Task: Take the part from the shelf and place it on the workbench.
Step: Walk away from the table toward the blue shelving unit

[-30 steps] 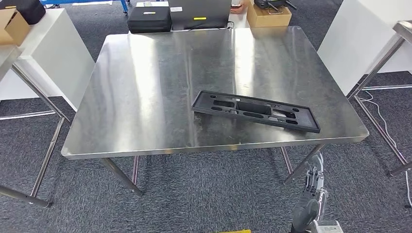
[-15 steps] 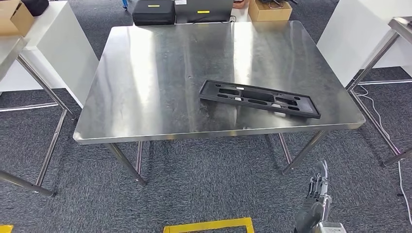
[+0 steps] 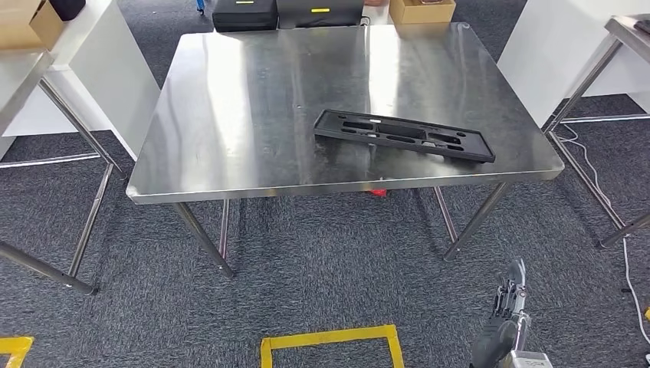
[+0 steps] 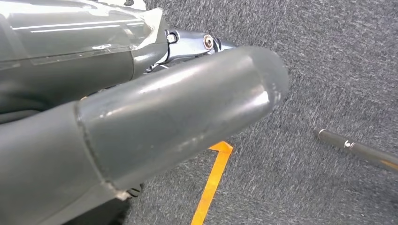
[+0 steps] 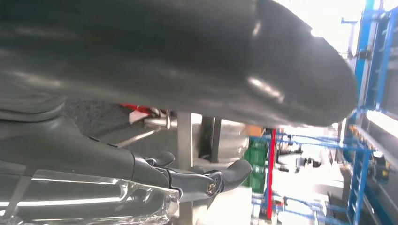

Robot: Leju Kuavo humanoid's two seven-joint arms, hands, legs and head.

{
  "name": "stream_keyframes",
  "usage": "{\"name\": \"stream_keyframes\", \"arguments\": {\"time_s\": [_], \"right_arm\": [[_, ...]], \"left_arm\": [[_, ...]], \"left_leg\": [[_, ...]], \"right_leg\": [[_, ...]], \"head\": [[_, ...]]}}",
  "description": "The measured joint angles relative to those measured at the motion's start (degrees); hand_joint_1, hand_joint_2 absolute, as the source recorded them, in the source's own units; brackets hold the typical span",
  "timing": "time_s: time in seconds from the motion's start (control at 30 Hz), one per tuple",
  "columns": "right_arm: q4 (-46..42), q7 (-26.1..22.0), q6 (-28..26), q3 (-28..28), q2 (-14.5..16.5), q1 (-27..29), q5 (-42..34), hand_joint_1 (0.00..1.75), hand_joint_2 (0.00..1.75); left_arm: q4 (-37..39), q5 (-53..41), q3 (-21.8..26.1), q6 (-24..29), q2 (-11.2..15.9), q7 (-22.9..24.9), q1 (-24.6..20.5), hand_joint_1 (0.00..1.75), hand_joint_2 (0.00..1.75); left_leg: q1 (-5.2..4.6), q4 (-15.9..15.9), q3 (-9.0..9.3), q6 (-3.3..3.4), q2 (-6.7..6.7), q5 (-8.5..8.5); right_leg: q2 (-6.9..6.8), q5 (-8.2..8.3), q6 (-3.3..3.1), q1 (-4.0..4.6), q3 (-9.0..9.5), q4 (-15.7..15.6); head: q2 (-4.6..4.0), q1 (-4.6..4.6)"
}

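Note:
The part (image 3: 402,136), a long flat black plastic frame with several cutouts, lies flat on the steel workbench (image 3: 245,115), right of its middle and near the front edge. Nothing touches it. My right hand (image 3: 507,307) hangs low over the carpet, well in front of the bench's right corner, fingers straight and holding nothing. The right wrist view has the same right hand (image 5: 187,180) with its thick thumb and fingers apart. In the left wrist view my left hand (image 4: 178,112) hangs above the carpet, its thumb out and nothing in it.
A white cabinet (image 3: 100,69) and another steel table's legs (image 3: 46,261) stand to the left, a third table (image 3: 625,31) to the right. Black cases (image 3: 244,11) and a cardboard box (image 3: 421,9) lie behind the bench. Yellow floor tape (image 3: 329,341) marks the carpet in front.
The whole picture has shifted: the camera has drawn back from the bench, and more carpet and the yellow tape show. The part lies where it was. My right hand still hangs low.

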Motion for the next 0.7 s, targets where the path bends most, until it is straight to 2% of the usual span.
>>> {"name": "stream_keyframes", "arguments": {"time_s": [0.03,0.07,0.1,0.13,0.17,0.2,0.23,0.27,0.3,0.33,0.37,0.4,0.43,0.47,0.5,0.53,0.57,0.6,0.63,0.67,0.7], "right_arm": [[-0.31,0.00,-0.15,-0.33,0.10,0.26,-0.13,0.00,0.00],[-0.58,0.00,-0.25,-0.66,0.19,0.63,-0.25,0.00,0.00],[-0.83,-0.01,-0.27,-1.00,0.23,1.07,-0.37,0.00,0.00],[-1.02,-0.03,-0.26,-1.34,0.26,1.57,-0.53,0.00,0.00],[-1.15,-0.05,-0.23,-1.61,0.27,2.04,-0.68,0.00,0.00],[-1.23,-0.08,-0.20,-1.85,0.27,2.41,-0.79,0.00,0.00],[-1.28,-0.09,-0.17,-2.03,0.28,2.71,-0.91,0.00,0.00],[-1.30,-0.13,-0.16,-2.17,0.27,2.94,-1.02,0.00,0.00],[-1.30,-0.16,-0.15,-2.33,0.26,3.13,-1.12,0.00,0.00],[-1.30,-0.21,-0.15,-2.47,0.26,3.30,-1.22,0.00,0.00],[-1.30,-0.30,-0.14,-2.59,0.26,3.46,-1.34,0.00,0.00],[-1.30,-0.39,-0.14,-2.69,0.26,3.55,-1.47,0.00,0.00],[-1.33,-0.49,-0.12,-2.78,0.26,3.61,-1.62,0.00,0.00],[-1.40,-0.61,-0.06,-2.87,0.26,3.65,-1.77,0.00,0.00],[-1.49,-0.70,0.02,-2.96,0.26,3.66,-1.89,0.00,0.00],[-1.60,-0.79,0.11,-3.06,0.26,3.70,-1.95,0.00,0.00],[-1.68,-0.86,0.21,-3.15,0.26,3.75,-1.98,0.00,0.00],[-1.71,-0.90,0.28,-3.22,0.24,3.81,-2.02,0.00,0.00],[-1.74,-0.93,0.34,-3.28,0.23,3.84,-2.03,0.00,0.00],[-1.75,-0.94,0.39,-3.33,0.25,3.86,-2.06,0.00,0.00],[-1.75,-0.94,0.42,-3.35,0.27,3.90,-2.08,0.00,0.00]], "left_arm": [[0.02,-0.23,-0.01,-0.13,0.01,-0.05,-0.05,0.00,0.00],[0.05,-0.45,-0.01,-0.24,0.02,-0.08,-0.05,0.00,0.00],[0.11,-0.62,-0.02,-0.33,-0.02,-0.10,-0.12,0.00,0.00],[0.16,-0.75,-0.04,-0.39,-0.05,-0.12,-0.21,0.00,0.00],[0.21,-0.83,-0.05,-0.46,-0.07,-0.13,-0.29,0.00,0.00],[0.26,-0.87,-0.07,-0.55,-0.09,-0.15,-0.37,0.00,0.00],[0.29,-0.91,-0.08,-0.62,-0.07,-0.16,-0.38,0.00,0.00],[0.33,-0.97,-0.09,-0.68,-0.05,-0.18,-0.37,0.00,0.00],[0.39,-1.06,-0.12,-0.73,-0.07,-0.19,-0.37,0.00,0.00],[0.43,-1.15,-0.15,-0.77,-0.08,-0.20,-0.38,0.00,0.00],[0.46,-1.23,-0.19,-0.80,-0.11,-0.22,-0.38,0.00,0.00],[0.49,-1.28,-0.22,-0.82,-0.14,-0.24,-0.38,0.00,0.00],[0.50,-1.31,-0.25,-0.83,-0.20,-0.27,-0.40,0.00,0.00],[0.52,-1.32,-0.26,-0.83,-0.27,-0.30,-0.42,0.00,0.00],[0.54,-1.34,-0.27,-0.83,-0.33,-0.33,-0.43,0.00,0.00],[0.56,-1.35,-0.28,-0.82,-0.38,-0.37,-0.44,0.00,0.00],[0.58,-1.35,-0.29,-0.82,-0.39,-0.40,-0.43,0.00,0.00],[0.61,-1.35,-0.28,-0.82,-0.37,-0.43,-0.39,0.00,0.00],[0.65,-1.35,-0.28,-0.81,-0.35,-0.45,-0.35,0.00,0.00],[0.71,-1.37,-0.28,-0.81,-0.34,-0.46,-0.31,0.00,0.00],[0.75,-1.38,-0.27,-0.81,-0.33,-0.48,-0.28,0.00,0.00]], "left_leg": [[-0.31,-0.93,0.29,0.34,-0.12,-0.33],[-0.59,-1.10,-0.16,0.98,-0.11,-0.08],[-0.76,-1.16,-0.75,1.78,0.10,0.46],[-0.89,-1.27,-1.48,2.71,0.26,1.11],[-0.95,-1.47,-2.30,3.56,0.48,1.83],[-0.99,-1.54,-3.12,4.16,0.71,2.54],[-1.09,-1.53,-3.95,4.50,0.82,3.15],[-1.23,-1.50,-4.73,4.63,0.98,3.79],[-1.37,-1.44,-5.53,4.67,1.10,4.43],[-1.49,-1.36,-6.32,4.65,1.17,5.02],[-1.60,-1.23,-7.15,4.60,1.22,5.61],[-1.67,-1.08,-7.84,4.51,1.23,6.16],[-1.73,-0.89,-8.47,4.35,1.22,6.72],[-1.86,-0.64,-8.99,4.15,1.20,7.28],[-1.97,-0.51,-9.31,3.90,1.18,7.86],[-2.04,-0.43,-9.57,3.64,1.18,8.40],[-2.06,-0.42,-9.73,3.35,1.17,8.92],[-1.99,-0.45,-9.86,3.05,1.12,9.39],[-1.84,-0.16,-10.19,2.71,0.98,9.05],[-1.68,0.88,-10.67,2.33,0.79,7.50],[-1.50,2.95,-11.31,1.94,0.59,4.89]], "right_leg": [[-0.04,0.43,0.53,0.05,-0.25,0.02],[-0.06,0.94,1.17,0.15,-0.46,-0.12],[-0.05,0.93,1.55,0.07,-0.80,0.06],[-0.01,-0.01,1.56,0.06,-1.43,0.88],[0.04,-2.00,1.29,0.08,-2.26,2.74],[0.08,-4.85,0.76,0.00,-3.22,5.77],[0.09,-7.61,0.37,0.09,-4.11,9.31],[0.11,-9.54,0.32,0.14,-4.64,12.83],[0.12,-10.35,0.57,0.20,-4.71,15.47],[0.12,-10.04,1.01,0.27,-4.15,16.71],[0.13,-8.92,1.53,0.34,-2.75,16.27],[0.12,-7.60,1.89,0.43,-0.43,13.95],[0.12,-6.79,1.92,0.54,2.74,10.03],[0.12,-6.70,1.66,0.81,6.29,5.03],[0.14,-7.10,1.23,1.04,8.85,0.92],[0.16,-7.68,0.80,1.26,10.38,-1.89],[0.17,-7.90,0.43,1.50,10.76,-3.15],[0.15,-7.59,0.00,1.29,10.22,-3.13],[0.04,-7.11,-0.49,1.05,9.81,-3.09],[-0.09,-6.47,-1.21,0.77,9.25,-3.06],[-0.21,-5.74,-1.84,0.48,8.56,-3.09]], "head": [[0.00,-0.04],[0.00,0.02],[0.00,-0.03],[0.00,0.05],[0.00,0.20],[0.00,0.31],[0.00,0.50],[0.00,0.57],[0.00,0.58],[0.00,0.60],[0.00,0.60],[0.00,0.62],[0.00,0.61],[0.00,0.64],[0.00,0.58],[0.00,0.49],[0.00,0.41],[0.00,0.30],[0.00,0.28],[0.00,0.17],[0.00,0.06]]}}
